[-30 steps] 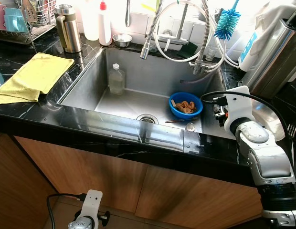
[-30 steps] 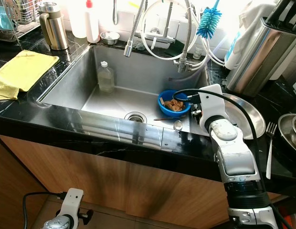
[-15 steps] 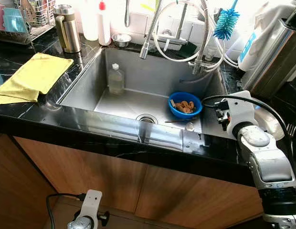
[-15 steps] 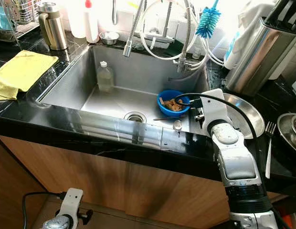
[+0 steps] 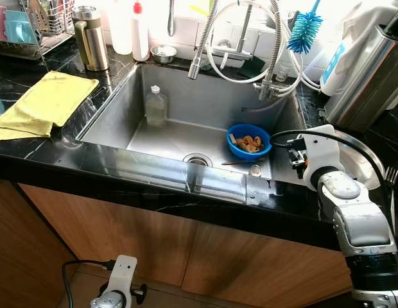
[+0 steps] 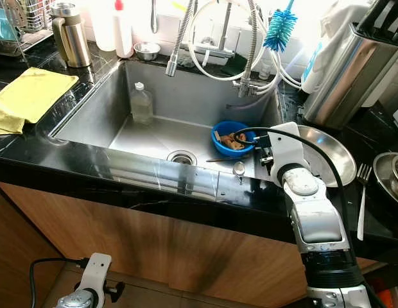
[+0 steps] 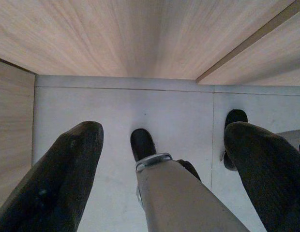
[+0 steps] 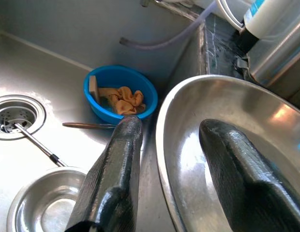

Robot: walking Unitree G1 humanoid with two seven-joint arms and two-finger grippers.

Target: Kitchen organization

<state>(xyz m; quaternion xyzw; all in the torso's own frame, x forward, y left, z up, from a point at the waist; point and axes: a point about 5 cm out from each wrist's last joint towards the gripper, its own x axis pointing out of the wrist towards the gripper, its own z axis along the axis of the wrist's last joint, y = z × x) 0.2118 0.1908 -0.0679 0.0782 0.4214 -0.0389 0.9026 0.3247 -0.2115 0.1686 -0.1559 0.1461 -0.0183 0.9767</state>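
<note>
The robot's right gripper is hovering at the sink's right edge, fingers spread apart with one finger outside the rim of a big steel plate and the other over its inside, not pinching it as far as the pictures show. That plate is sitting on the black counter right of centre in the head views. Down in the sink, a blue bowl with brownish scraps is resting near the right wall, a clear bottle is standing toward the back left, and a small steel bowl is lying by the drain. A yellow cloth is lying at the left. The left gripper is hanging low with fingers spread wide over a pale floor.
</note>
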